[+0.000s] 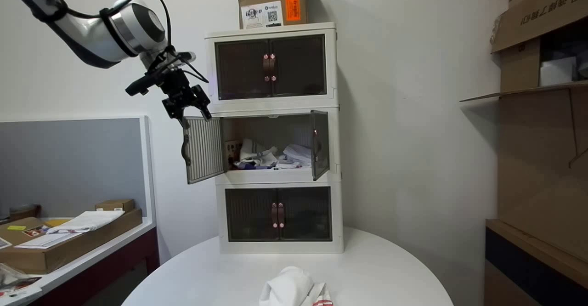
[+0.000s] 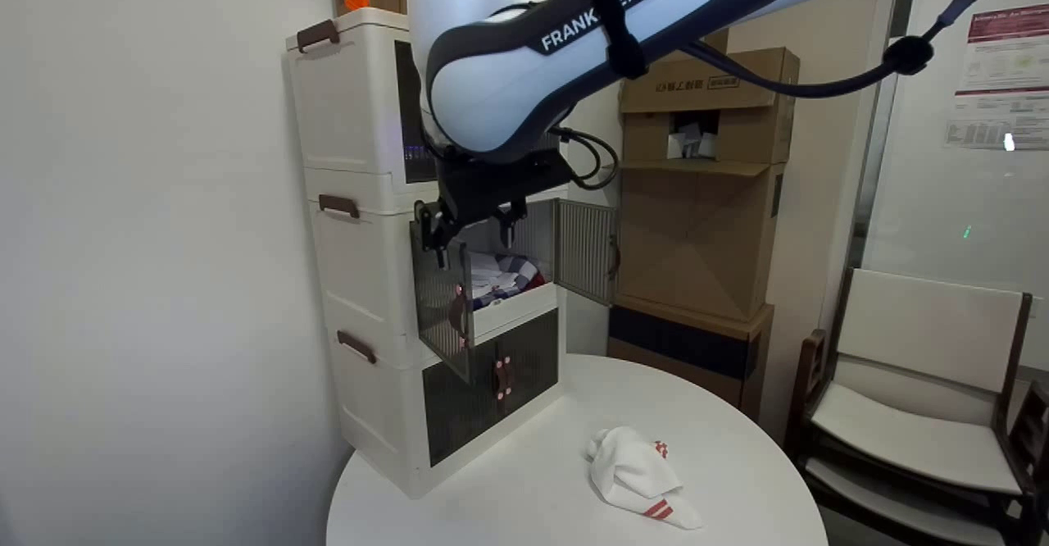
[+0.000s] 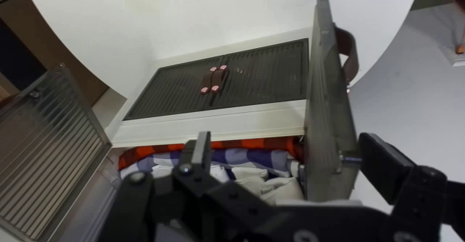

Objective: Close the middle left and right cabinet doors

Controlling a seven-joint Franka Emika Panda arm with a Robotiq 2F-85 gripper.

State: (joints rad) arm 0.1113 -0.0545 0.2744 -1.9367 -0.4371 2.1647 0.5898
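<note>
In an exterior view facing the cabinet (image 1: pixel 275 104), the middle left door (image 1: pixel 205 150) stands upright and swung well out to the left. The middle right door (image 1: pixel 323 140) also stands open, well apart from the gripper (image 1: pixel 196 119). The gripper is at the left door's top edge, its fingers spread. The arm (image 1: pixel 119 35) reaches in from the upper left and bends at the wrist, so the gripper slants downward.

In an exterior view from the cabinet's side, the arm crosses from the upper right with the gripper hanging beneath it, fingertips down. One finger overlaps the middle left door (image 2: pixel 434 300); its partner shows against the open compartment. The middle right door is beyond, farther from the gripper.

In the wrist view, the middle left door (image 3: pixel 325 100) appears nearly edge-on, its long line running through the gap between the parted fingers (image 3: pixel 381 165). It is much nearer the finger by its outer face; whether they touch is unclear. The other finger is over the folded cloths (image 3: pixel 269 162), clear of the door, so nothing is gripped. The next push probably depends on the outer finger sweeping that door toward the cabinet.
</note>
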